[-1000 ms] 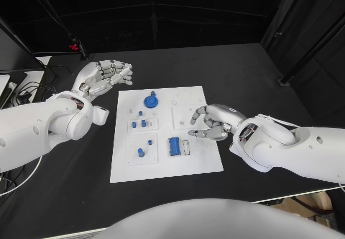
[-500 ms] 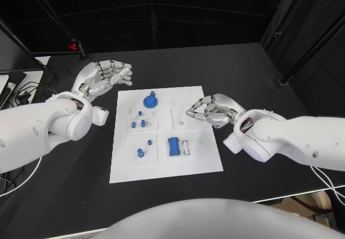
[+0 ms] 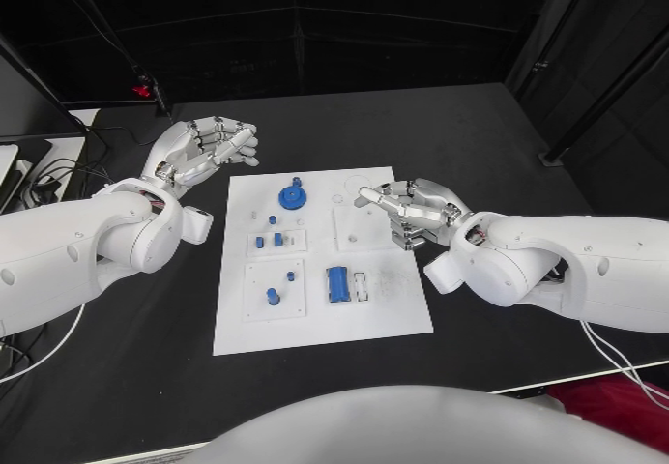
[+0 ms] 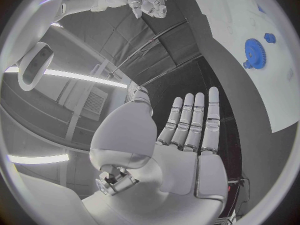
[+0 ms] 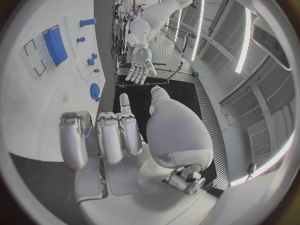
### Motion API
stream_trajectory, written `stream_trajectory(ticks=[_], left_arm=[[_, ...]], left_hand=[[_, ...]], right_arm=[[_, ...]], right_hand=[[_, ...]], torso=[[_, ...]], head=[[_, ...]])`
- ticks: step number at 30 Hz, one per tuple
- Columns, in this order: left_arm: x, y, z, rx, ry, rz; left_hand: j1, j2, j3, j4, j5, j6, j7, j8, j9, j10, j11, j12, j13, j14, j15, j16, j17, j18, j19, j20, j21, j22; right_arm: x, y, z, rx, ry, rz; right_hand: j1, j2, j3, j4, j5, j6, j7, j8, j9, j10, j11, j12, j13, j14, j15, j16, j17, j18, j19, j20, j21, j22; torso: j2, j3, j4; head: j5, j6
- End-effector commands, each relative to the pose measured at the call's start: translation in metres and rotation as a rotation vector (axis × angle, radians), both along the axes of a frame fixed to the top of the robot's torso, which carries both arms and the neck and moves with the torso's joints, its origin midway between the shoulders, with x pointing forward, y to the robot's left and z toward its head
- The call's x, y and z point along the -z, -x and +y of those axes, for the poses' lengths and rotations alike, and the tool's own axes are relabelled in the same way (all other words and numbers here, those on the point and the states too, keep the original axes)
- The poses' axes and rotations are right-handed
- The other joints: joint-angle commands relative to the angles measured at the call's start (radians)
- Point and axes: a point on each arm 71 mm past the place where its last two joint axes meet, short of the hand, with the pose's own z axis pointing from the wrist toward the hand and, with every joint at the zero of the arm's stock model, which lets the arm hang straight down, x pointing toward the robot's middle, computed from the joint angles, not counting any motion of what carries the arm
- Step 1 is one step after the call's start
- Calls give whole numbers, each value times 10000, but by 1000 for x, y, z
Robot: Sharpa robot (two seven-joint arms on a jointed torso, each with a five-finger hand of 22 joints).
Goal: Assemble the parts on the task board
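Near the bottom of the board (image 3: 321, 329) a blue block (image 3: 337, 283) lies flat with small blue pegs (image 3: 275, 296) to its left, none touched yet. Right of centre, the right hand (image 3: 413, 211) hangs over the board's edge, fingers curled on nothing, probably lining up a pick. Upper left, the left hand (image 3: 209, 145) waits off the board, fingers straight and empty, just beyond the blue gear (image 3: 293, 197).

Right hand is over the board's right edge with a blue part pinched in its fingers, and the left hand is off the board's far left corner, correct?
Not quite. The head view shows the right hand over the right edge of the task board, but holding nothing; the right wrist view shows no part in its fingers either. The left hand is off the far left corner, as you say.
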Motion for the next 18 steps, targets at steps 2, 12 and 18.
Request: stream_trajectory(ticks=[2, 12, 18], left_arm=[[-1, 0, -2, 109, 416, 44], [-1, 1, -2, 206, 498, 99], [0, 1, -4, 257, 669, 215]], left_hand=[[-306, -189, 208, -4, -475, -109, 788, 131, -18, -124, 10, 96, -17, -107, -9, 88, -85, 53, -81, 29, 69, -27], [-925, -814, 740, 29, -1117, -285, 825, 318, -33, -263, 29, 186, -23, -226, 22, 192, -235, 40, -172, 43, 84, -81], [-1297, -1161, 873, 40, -1373, -369, 846, 389, -34, -357, 51, 207, -24, -323, 46, 223, -278, 25, -239, 51, 76, -112]], right_arm=[[-4, -1, 3, -136, -1170, 34], [-5, -4, 5, -99, -1552, -149], [-5, -7, 7, 11, -1769, -221]], right_hand=[[-247, -7, -174, 22, -335, -112, 20, 57, -7, 1041, 57, 24, 2631, 1057, 89, 25, 2635, -72, 1056, 103, 33, 2635], [-884, -240, -275, 55, -1482, -280, 34, 166, -15, 1041, 62, 24, 2631, 1057, 98, 25, 2635, -72, 1056, 120, 33, 2635], [-1183, -377, -169, 60, -1906, -383, 33, 217, -25, 1041, 46, 24, 2631, 1057, 89, 25, 2635, -72, 1056, 118, 33, 2635]], torso=[[-1, -1, 7], [-2, 8, 0], [-8, -5, -17]], head=[[25, 0], [92, 0], [64, 0]])
